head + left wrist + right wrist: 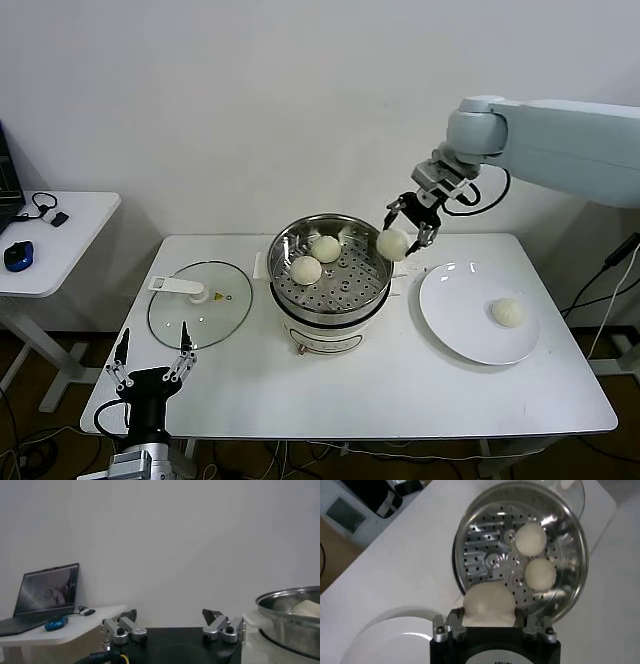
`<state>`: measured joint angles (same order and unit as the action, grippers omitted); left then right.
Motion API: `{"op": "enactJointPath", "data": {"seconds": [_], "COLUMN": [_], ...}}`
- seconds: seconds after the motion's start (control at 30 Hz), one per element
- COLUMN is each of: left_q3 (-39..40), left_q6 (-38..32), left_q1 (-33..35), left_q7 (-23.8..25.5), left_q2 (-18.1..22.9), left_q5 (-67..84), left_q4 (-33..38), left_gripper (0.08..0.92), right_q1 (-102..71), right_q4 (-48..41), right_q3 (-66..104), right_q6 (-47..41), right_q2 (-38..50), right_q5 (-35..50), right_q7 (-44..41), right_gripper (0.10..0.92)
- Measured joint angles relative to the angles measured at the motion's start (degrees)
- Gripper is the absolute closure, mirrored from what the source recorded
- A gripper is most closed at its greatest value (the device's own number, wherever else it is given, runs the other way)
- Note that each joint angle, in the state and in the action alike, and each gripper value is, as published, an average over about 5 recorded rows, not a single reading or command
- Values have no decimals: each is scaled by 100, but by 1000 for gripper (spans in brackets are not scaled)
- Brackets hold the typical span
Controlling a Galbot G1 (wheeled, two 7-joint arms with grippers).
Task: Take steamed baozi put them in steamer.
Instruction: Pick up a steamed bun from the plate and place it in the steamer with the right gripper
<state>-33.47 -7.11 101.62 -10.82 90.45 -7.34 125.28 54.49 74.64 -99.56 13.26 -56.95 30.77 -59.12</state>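
My right gripper (408,232) is shut on an off-white baozi (392,244), held in the air just over the right rim of the steamer (378,262). In the right wrist view that baozi (488,605) fills the space between the jaws, above the steamer's edge (572,590). Two baozi (325,248) (306,270) lie on the perforated tray (345,285) inside. One more baozi (507,312) rests on the white plate (455,310) at the right. My left gripper (151,362) stands open and empty near the table's front left corner.
A glass lid (200,303) with a white handle lies flat to the left of the steamer. A side table (55,245) at the far left carries a blue mouse (18,255); a laptop (45,597) shows there in the left wrist view.
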Motion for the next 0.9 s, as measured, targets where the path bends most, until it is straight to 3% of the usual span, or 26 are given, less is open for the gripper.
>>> {"op": "enactJointPath", "data": {"seconds": [0.53, 0.9], "left_q3": [12, -21], "left_q6": [-1, -3], "left_q1": [56, 49], "left_q7": [-36, -42], "left_q2": [1, -8], "left_q5": [5, 39], "left_q4": [-7, -51], "left_gripper": [177, 177], "right_q1": [-197, -485], "right_q4": [-17, -130], "right_q3": [-6, -75], "right_q6": [1378, 1819], "right_q2": [-749, -1231], "right_q5": [-1264, -1688], "right_q7": [847, 1095], "right_gripper": [355, 354]}}
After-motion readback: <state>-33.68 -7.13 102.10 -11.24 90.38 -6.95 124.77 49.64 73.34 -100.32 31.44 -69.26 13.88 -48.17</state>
